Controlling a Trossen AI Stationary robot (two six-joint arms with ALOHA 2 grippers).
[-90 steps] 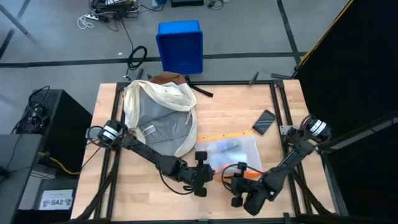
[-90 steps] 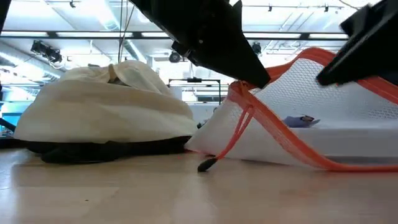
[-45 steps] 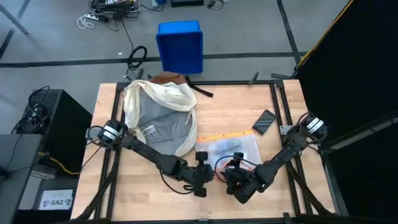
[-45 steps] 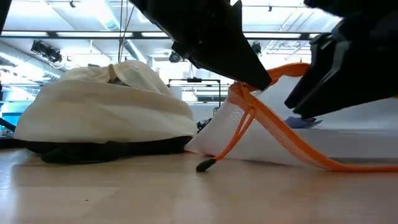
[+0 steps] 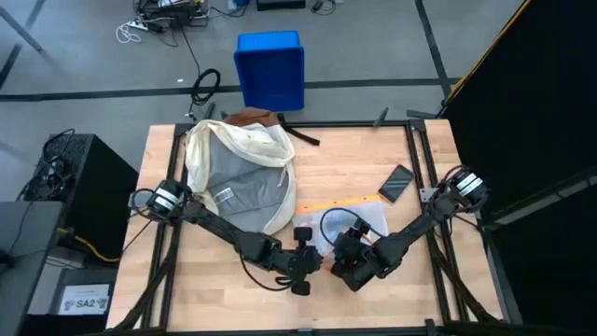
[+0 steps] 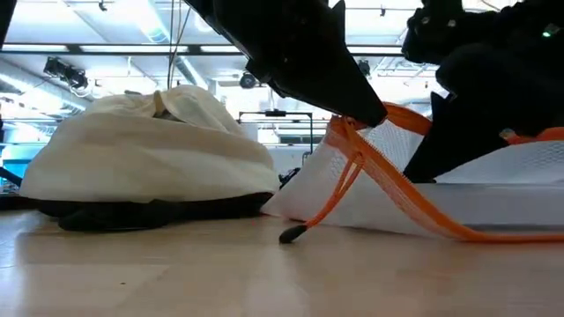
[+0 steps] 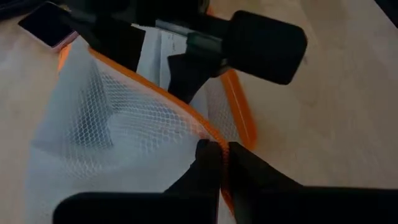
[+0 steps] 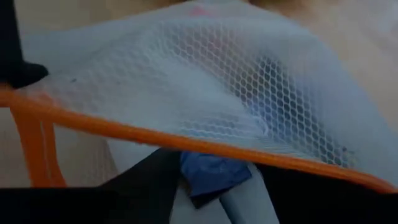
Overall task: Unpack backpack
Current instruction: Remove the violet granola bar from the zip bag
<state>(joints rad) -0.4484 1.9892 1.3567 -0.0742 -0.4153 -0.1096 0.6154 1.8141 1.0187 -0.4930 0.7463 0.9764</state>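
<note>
One blue bin (image 5: 271, 68) behind wooden table (image 5: 354, 159).

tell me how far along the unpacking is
Done: the pouch and a phone lie on the table, outside the backpack. In hand: the left gripper pinches the pouch's orange edge and holds that corner up; the right gripper is at the pouch's open side. Left: whether anything remains in the backpack can't be seen.
</note>
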